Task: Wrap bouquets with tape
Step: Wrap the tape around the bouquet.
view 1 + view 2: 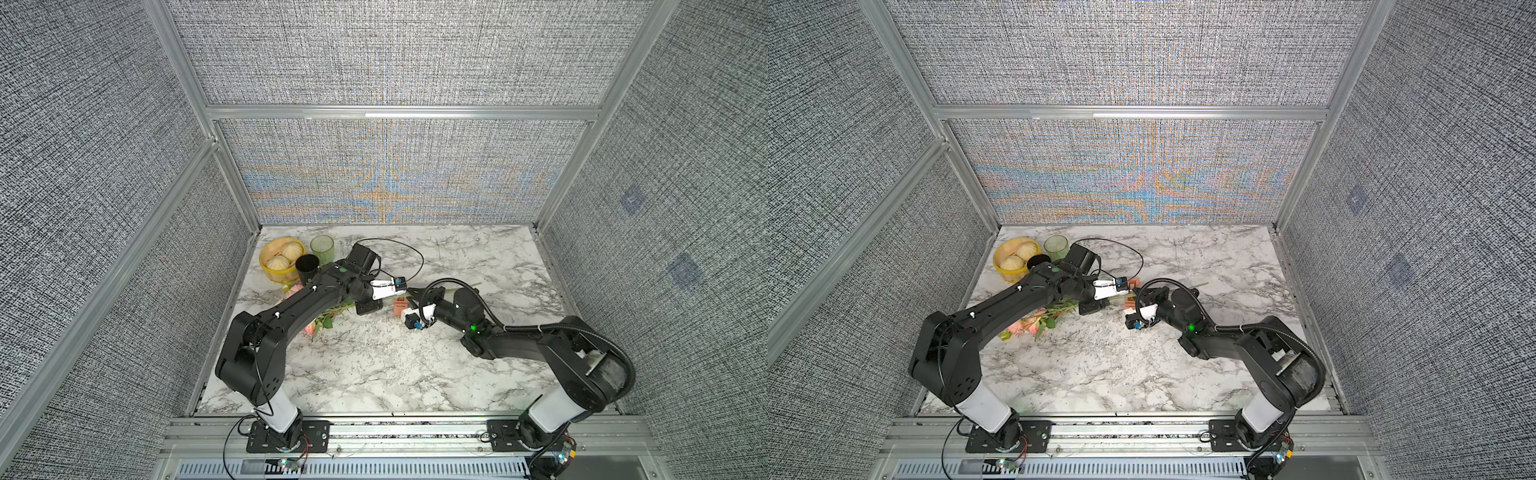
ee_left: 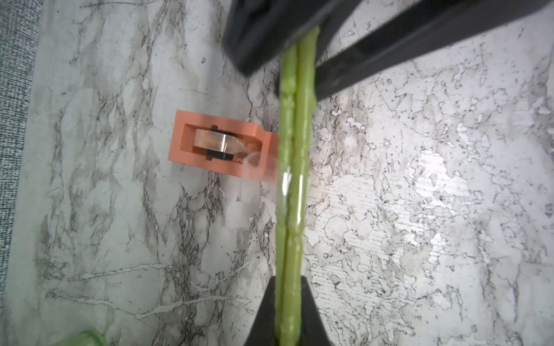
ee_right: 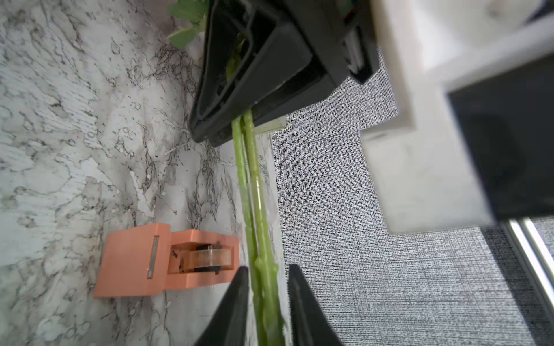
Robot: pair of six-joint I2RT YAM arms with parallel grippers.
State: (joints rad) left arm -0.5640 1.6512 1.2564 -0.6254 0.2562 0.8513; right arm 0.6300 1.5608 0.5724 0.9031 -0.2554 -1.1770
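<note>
Pink ruffled flowers with green leaves [image 1: 1027, 324] lie left on the white-grey marble tabletop [image 1: 374, 365], their long thin green stems [image 2: 295, 149] running right through the left gripper [image 2: 287, 280], clamped on them, past the small salmon-orange rectangular tape dispenser [image 2: 192, 140] just beside, then between the parted jaws of the right gripper [image 3: 268, 267].

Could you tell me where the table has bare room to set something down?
Free: the table along its near edge, and its far-right corner. Crowded: far-left corner with yellow bowl, green cup, black cup; centre with bouquet and tape dispenser.
</note>
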